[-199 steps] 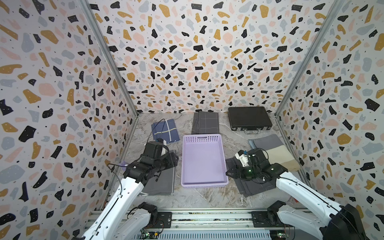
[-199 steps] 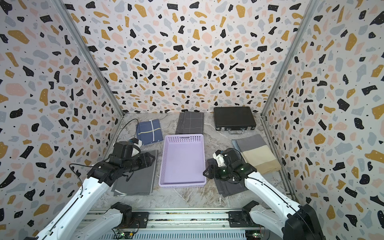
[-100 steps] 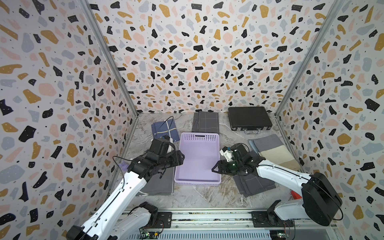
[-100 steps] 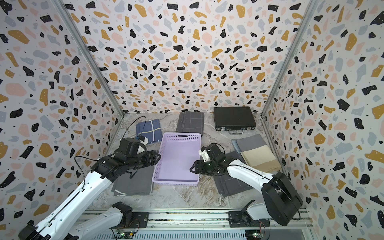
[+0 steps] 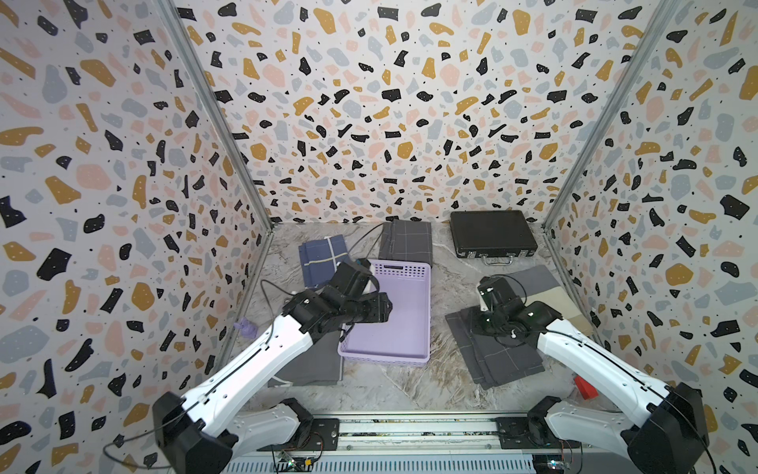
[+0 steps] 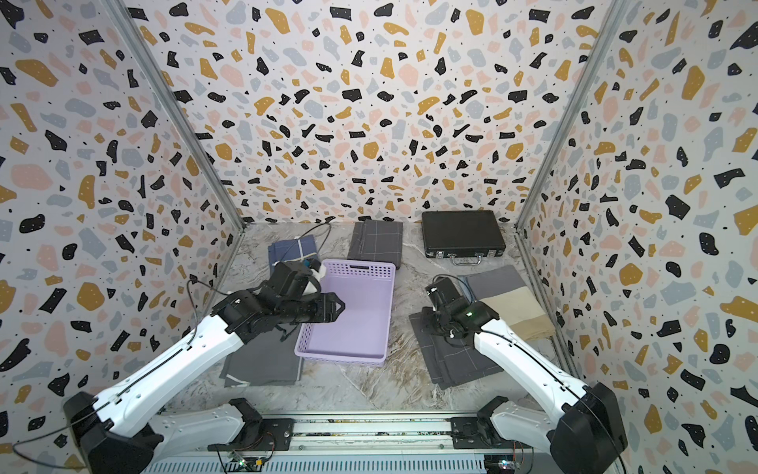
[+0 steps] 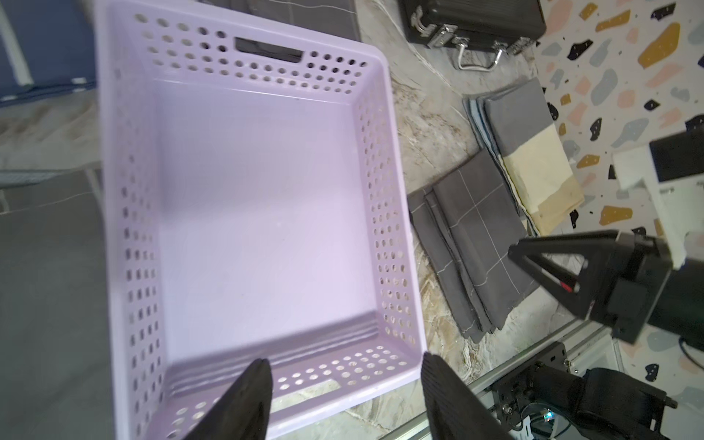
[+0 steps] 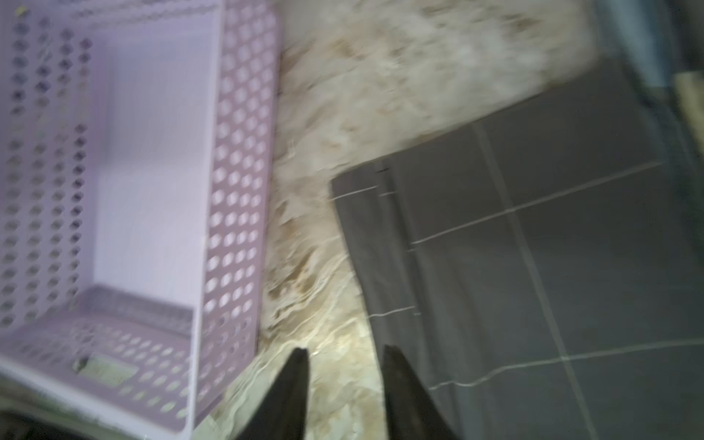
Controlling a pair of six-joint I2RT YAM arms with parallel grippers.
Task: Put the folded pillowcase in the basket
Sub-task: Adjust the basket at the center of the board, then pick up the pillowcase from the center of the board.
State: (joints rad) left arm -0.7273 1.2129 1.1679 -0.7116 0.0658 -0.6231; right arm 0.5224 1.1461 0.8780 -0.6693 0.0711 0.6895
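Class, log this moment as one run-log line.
basket empty | left gripper open above basket | right gripper empty, by checked grey pillowcase edge

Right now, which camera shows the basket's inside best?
Left wrist view: it looks straight into the basket, floor bare. Both top views show it smaller, left arm over one side; right wrist view is blurred and cropped.

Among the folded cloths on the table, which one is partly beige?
The two-tone cloth on the right, just in front of the black case: grey at the back, beige at the front. Every other cloth is only grey or navy.
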